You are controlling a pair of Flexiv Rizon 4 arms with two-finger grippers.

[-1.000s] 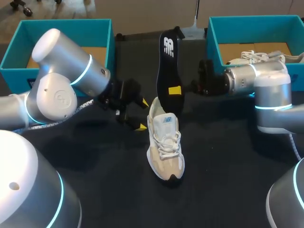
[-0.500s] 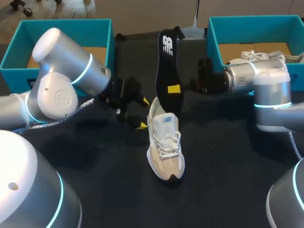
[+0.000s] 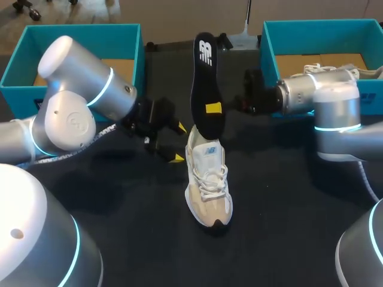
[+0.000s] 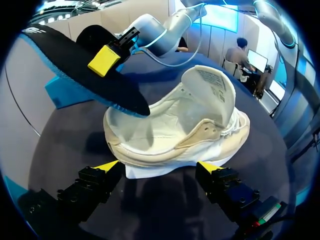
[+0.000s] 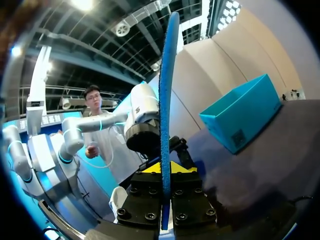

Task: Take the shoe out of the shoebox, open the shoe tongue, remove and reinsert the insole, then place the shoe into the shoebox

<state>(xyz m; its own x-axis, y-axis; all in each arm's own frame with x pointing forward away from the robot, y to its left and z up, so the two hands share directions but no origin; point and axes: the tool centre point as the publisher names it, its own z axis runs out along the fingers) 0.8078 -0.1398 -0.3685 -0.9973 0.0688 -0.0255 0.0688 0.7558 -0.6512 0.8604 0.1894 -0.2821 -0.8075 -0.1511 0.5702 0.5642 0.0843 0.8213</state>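
Well, two teal cardboard shoeboxes sit at the far corners of the dark desk [image 3: 275,215]. The right shoebox [image 3: 268,45] holds a white laced shoe [image 3: 323,72] on its brown floor. The left shoebox [image 3: 128,36] shows only a patch of brown floor, because my left arm covers the rest.

Between the boxes and well apart from both, the cream and white sneaker [image 3: 207,179] stands upright on the desk, toe toward me and heel toward the far edge. It sits well in from every edge, with dark desk showing along both its sides and ahead of its toe. In the left wrist view its tongue is lifted up and the mouth gapes wide.

My right hand [image 3: 213,108] is clenched on the black foam insole with the blue underside [image 3: 203,72], one yellow tip on each face. The insole stands steeply, its lower end dipping into the sneaker's mouth at the heel and its upper end leaning toward the far edge.

My left hand [image 3: 178,143] is spread wide and grasps nothing. It is just beside the sneaker's heel, and I cannot tell for sure whether its tips touch the sole.
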